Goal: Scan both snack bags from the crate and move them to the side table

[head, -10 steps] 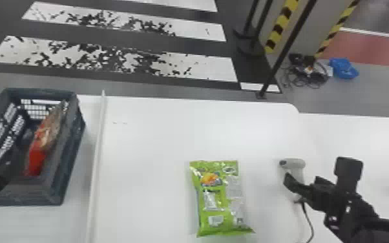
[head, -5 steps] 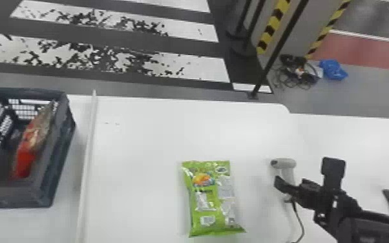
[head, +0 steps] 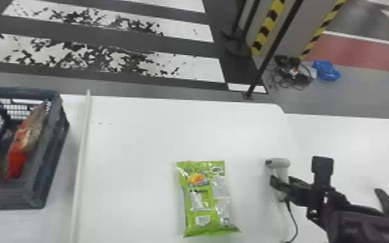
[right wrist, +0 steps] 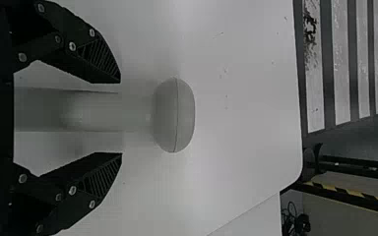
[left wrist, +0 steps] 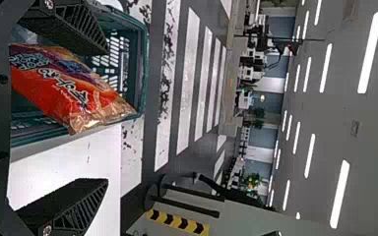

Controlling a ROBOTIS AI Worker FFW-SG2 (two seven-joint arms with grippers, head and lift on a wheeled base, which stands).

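Green plastic snack bag (head: 207, 199): prob. scan next, w/ black R end effector (right wrist: 121, 118) open, now nearer grey T-shaped scanner (right wrist: 174, 115).

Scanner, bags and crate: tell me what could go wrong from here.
The right jaws stand open on either side of the scanner, so it could twist or slip as they close. Its cord might snag during a lift. The red bag lies close to the crate's wall, so the left jaws might catch that.
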